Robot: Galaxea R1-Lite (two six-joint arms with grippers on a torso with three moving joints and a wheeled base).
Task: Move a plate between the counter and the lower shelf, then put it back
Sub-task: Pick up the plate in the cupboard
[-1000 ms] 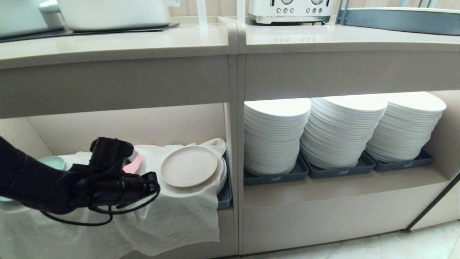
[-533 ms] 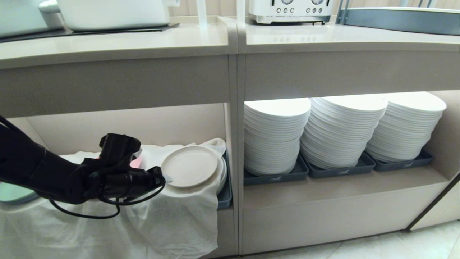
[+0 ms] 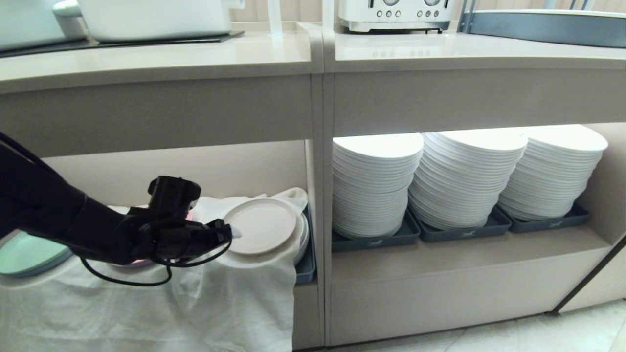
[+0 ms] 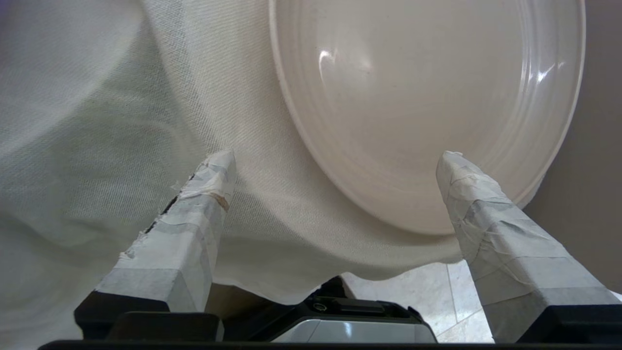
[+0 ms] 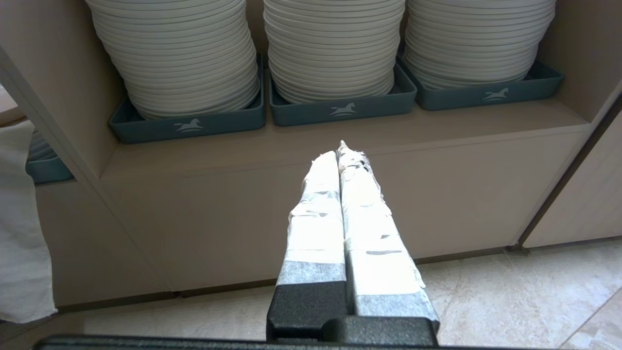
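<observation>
The cream plate (image 3: 261, 226) leans on a few other plates over the white cloth (image 3: 234, 303), at the right end of the lower shelf (image 3: 171, 168). My left gripper (image 3: 234, 232) is open at the plate's left rim. In the left wrist view the plate (image 4: 427, 97) fills the far side. The left gripper (image 4: 335, 163) has one taped fingertip (image 4: 454, 170) in front of the plate's rim and the other over the cloth (image 4: 146, 97). Nothing is gripped. The counter (image 3: 146, 58) runs above. My right gripper (image 5: 341, 150) is shut and empty, parked low facing the cabinet.
A pink plate (image 3: 190, 214) lies under my arm and a mint-green plate (image 3: 24, 254) left of it. A dark grey tray (image 3: 307, 266) edges the cloth. Three tall white plate stacks (image 3: 464, 181) fill the right recess. A white pot (image 3: 151, 17) and a toaster (image 3: 393, 14) stand above.
My left arm has moved right, to the cream plate's rim. Its gripper has gone from shut to open. The plate has not moved.
</observation>
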